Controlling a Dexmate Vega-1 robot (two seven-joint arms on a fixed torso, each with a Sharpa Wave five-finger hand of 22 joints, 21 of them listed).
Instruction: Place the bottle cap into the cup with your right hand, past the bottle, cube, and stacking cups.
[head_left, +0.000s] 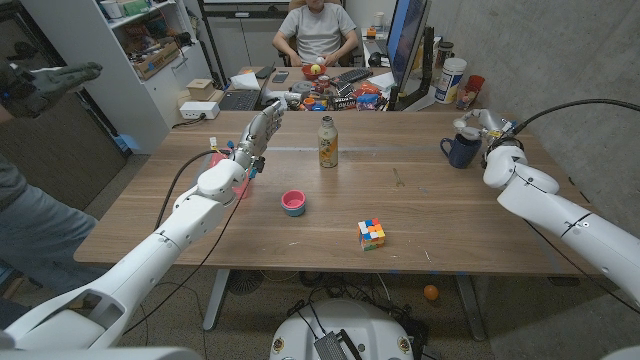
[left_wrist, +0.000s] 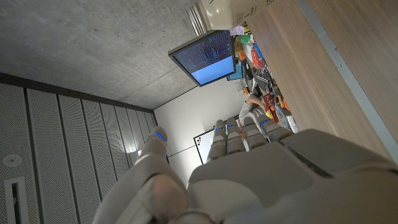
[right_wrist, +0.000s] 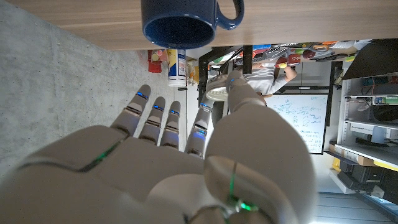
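The left hand (head_left: 258, 135) hovers over the table (head_left: 450, 220) to the left of the bottle (head_left: 327, 142), fingers stretched out and apart, holding nothing. Pink stacking cups (head_left: 293, 202) sit nearer the robot than the bottle and slightly to its left. The bottle stands upright toward the table's far side. The colourful cube (head_left: 371, 233) lies to the bottle's right, close to the near edge. Far right of the bottle, a dark blue cup (head_left: 461, 150) stands upright by the table's right edge. Just beside it, the right hand (head_left: 482, 124) pinches the white bottle cap (right_wrist: 219, 91) between thumb and a fingertip, just above the cup's rim, other fingers extended.
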